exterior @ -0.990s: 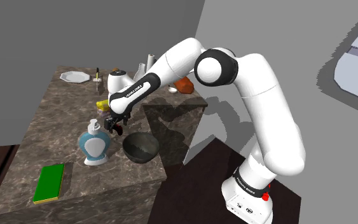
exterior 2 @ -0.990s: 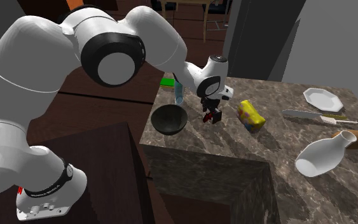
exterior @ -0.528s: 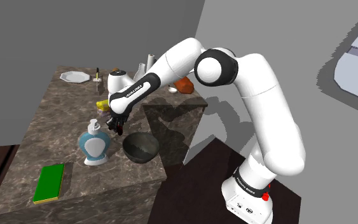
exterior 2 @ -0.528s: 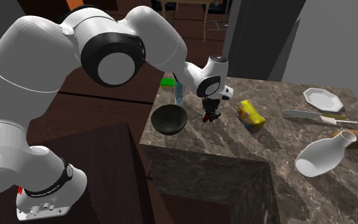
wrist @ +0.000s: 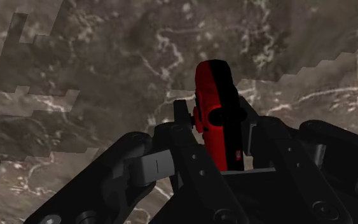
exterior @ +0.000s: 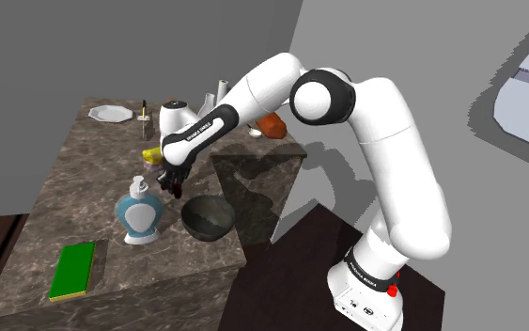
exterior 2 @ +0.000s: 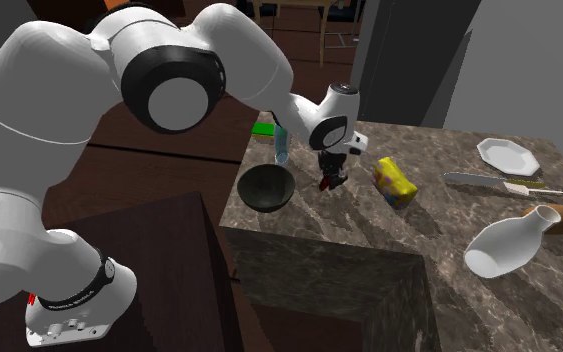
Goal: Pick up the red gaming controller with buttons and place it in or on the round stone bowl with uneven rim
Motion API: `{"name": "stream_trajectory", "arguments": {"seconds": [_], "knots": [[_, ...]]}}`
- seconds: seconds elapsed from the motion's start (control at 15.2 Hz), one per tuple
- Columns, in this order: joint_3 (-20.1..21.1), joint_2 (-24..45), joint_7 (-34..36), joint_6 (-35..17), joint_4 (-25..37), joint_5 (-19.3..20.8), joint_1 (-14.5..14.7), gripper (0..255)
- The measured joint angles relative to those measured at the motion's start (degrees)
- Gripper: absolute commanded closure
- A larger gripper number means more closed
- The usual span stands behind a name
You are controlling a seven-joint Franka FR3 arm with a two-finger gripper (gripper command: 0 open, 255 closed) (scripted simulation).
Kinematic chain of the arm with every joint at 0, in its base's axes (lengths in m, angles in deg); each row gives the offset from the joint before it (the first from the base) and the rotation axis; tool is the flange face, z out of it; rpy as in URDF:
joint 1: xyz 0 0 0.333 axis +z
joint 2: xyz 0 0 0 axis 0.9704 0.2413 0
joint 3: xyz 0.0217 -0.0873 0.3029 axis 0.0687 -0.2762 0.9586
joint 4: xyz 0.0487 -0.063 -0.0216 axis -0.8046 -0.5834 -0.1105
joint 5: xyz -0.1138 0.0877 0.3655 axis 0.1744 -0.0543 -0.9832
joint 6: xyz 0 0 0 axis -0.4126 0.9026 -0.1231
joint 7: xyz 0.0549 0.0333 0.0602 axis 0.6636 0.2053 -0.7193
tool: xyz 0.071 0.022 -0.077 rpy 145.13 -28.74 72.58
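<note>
hold: my fingers (wrist: 182,121) squeeze the red controller (wrist: 215,108) | its long side sticks straight out past them | bowl (exterior: 208,226): just beside, lower, toward the shoulder view's right

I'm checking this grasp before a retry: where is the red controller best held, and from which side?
Across its narrow width, coming from above. In the wrist view the gripper, pointing down at the counter, clasps the red controller by its two long sides; the slim body fits between the fingers, and one end juts past them. Lengthwise it would probably be too long.
</note>
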Motion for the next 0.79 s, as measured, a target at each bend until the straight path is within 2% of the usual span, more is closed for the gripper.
{"name": "stream_trajectory", "arguments": {"seconds": [0.79], "knots": [[0.7, -6.8, -0.6, 5.4, -1.4, -0.7, -0.4, 255]]}}
